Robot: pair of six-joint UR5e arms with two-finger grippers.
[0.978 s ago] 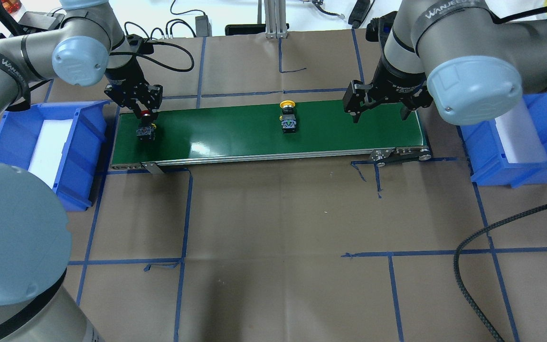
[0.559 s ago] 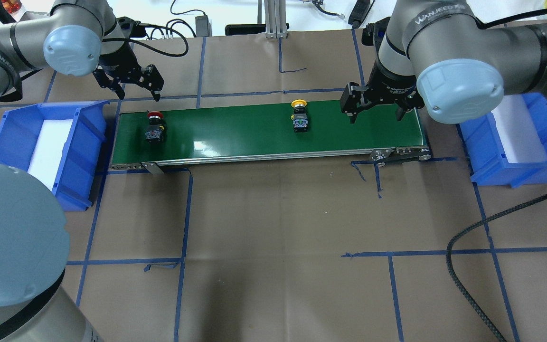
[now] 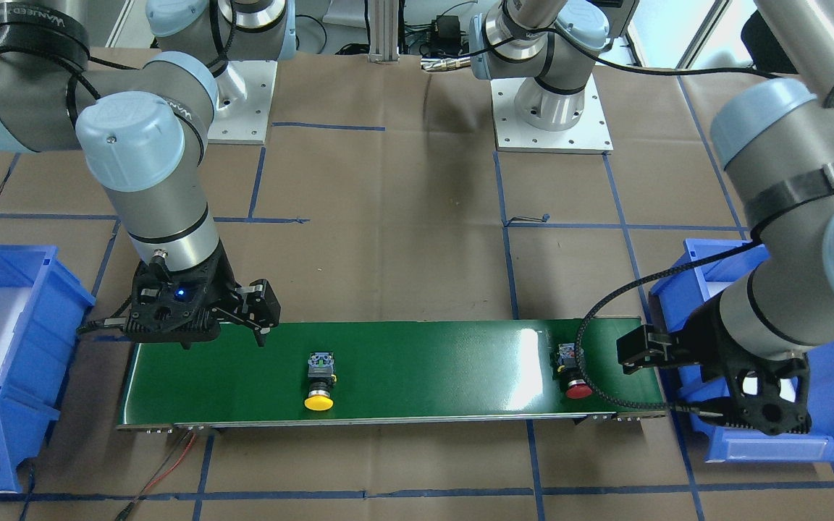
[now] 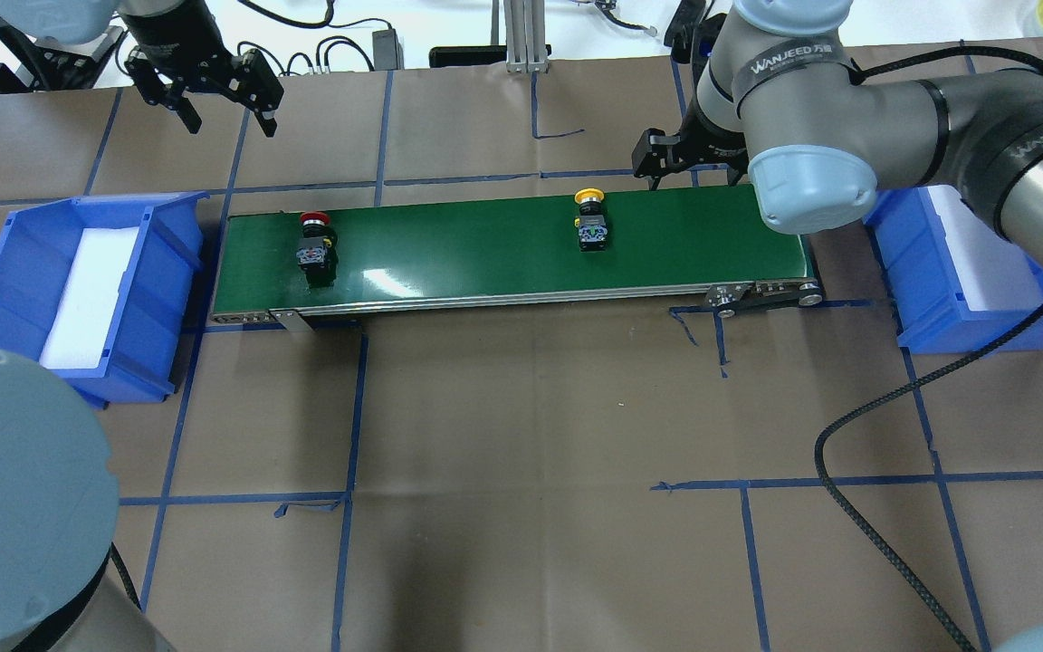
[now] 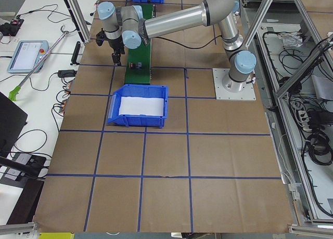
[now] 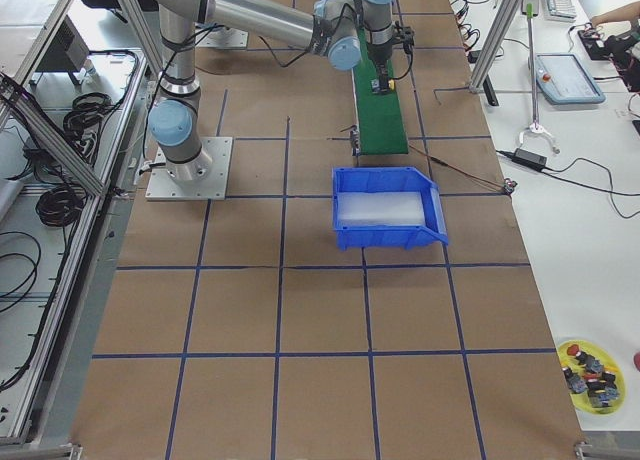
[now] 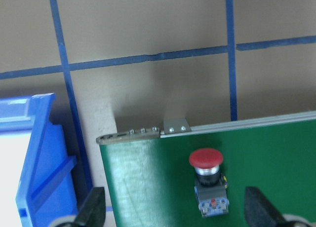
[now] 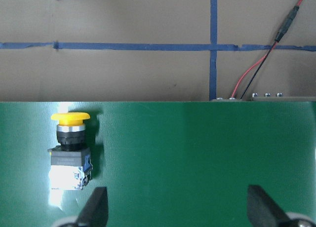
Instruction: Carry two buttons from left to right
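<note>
Though obscure overhead, right hand (image 3: 225,329) wide-fingered frontally

The left gripper (image 4: 230,113) no longer straddles the red button (image 4: 314,243); it now hangs high above the left end of the green belt (image 4: 467,244), jaws spread, clear of the button; the red button lies free on the belt, further toward the robot's right than before; the yellow button (image 4: 591,222) is likewise further right, closer to the right gripper (image 8: 178,207); that gripper now stands lower over the belt, its arm's joint covering most of it in the overhead view.
</note>
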